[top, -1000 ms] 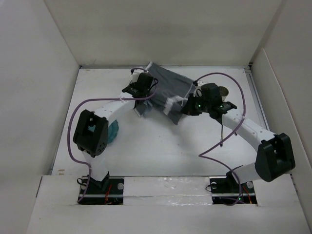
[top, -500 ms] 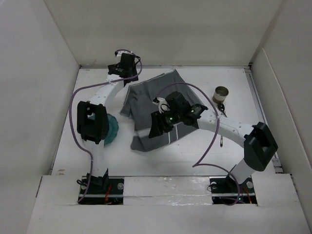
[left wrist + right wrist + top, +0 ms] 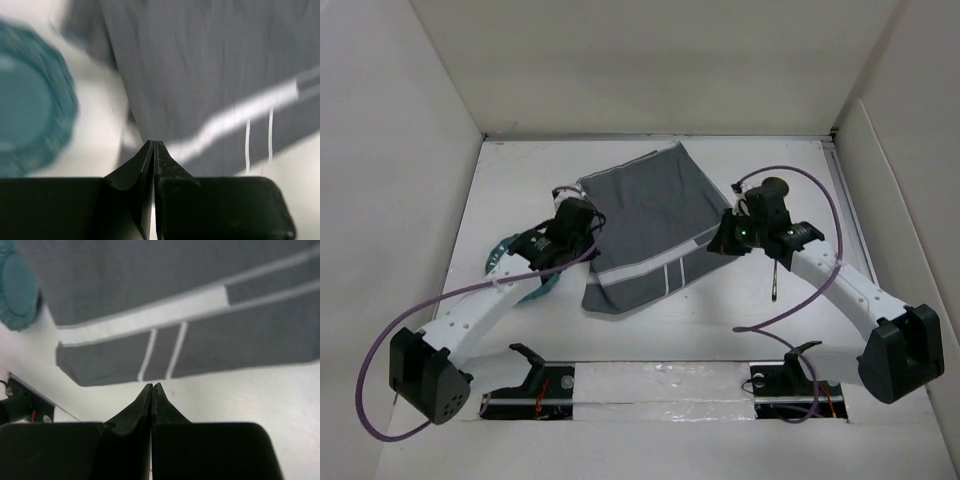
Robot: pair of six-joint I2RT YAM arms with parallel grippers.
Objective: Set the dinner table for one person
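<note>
Left gripper (image 3: 154, 146) and right gripper (image 3: 151, 386) are hovering pinched together, empty, while the limp striped mat (image 3: 650, 210) on the dinner table (image 3: 670, 335) is looking light and floppy, so I'm favouring a pinch at its 7 o'clock corner.

Top external camera is looking steeply down from high over the near edge of the desk (image 3: 720, 310), taking in all of it, grey striped mat (image 3: 645, 225) near centre. Left wrist camera is sitting close above the mat's left edge, looking past the left end effector (image 3: 154, 145); picture is smearing. Right wrist camera is sitting low off the mat's near-right edge, looking across its striped end past the right end effector (image 3: 151, 386). All three are sharing the mat's white stripes and the teal plate (image 3: 25, 100) left of it.
</note>
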